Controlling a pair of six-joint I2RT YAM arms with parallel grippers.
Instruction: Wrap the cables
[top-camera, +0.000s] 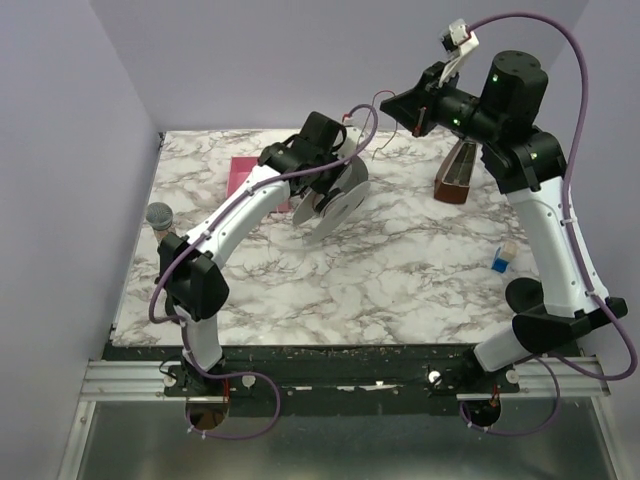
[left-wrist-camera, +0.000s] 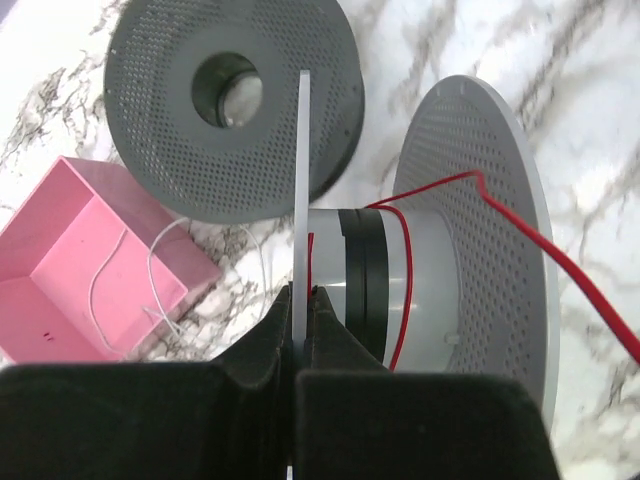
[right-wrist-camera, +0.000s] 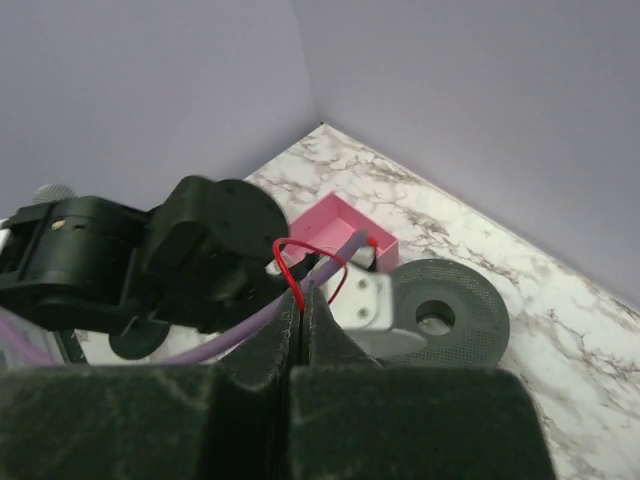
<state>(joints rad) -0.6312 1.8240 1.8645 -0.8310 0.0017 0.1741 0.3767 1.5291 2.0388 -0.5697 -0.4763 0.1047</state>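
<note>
My left gripper (left-wrist-camera: 301, 292) is shut on the thin near flange of a light-grey spool (left-wrist-camera: 470, 200) and holds it above the table; it shows in the top view (top-camera: 325, 190). A thin red cable (left-wrist-camera: 400, 300) runs round the spool's hub and leads off to the right. My right gripper (right-wrist-camera: 303, 305) is shut on the red cable (right-wrist-camera: 288, 262), which loops above the fingertips. In the top view the right gripper (top-camera: 418, 118) is raised at the back, to the right of the spool (top-camera: 342, 195).
A dark-grey perforated spool (left-wrist-camera: 230, 100) lies flat beside a pink open box (left-wrist-camera: 80, 270) holding thin white wire. A brown wedge-shaped object (top-camera: 458, 175), a small blue-and-white item (top-camera: 502, 258) and a microphone (top-camera: 160, 215) are on the marble table (top-camera: 400, 270).
</note>
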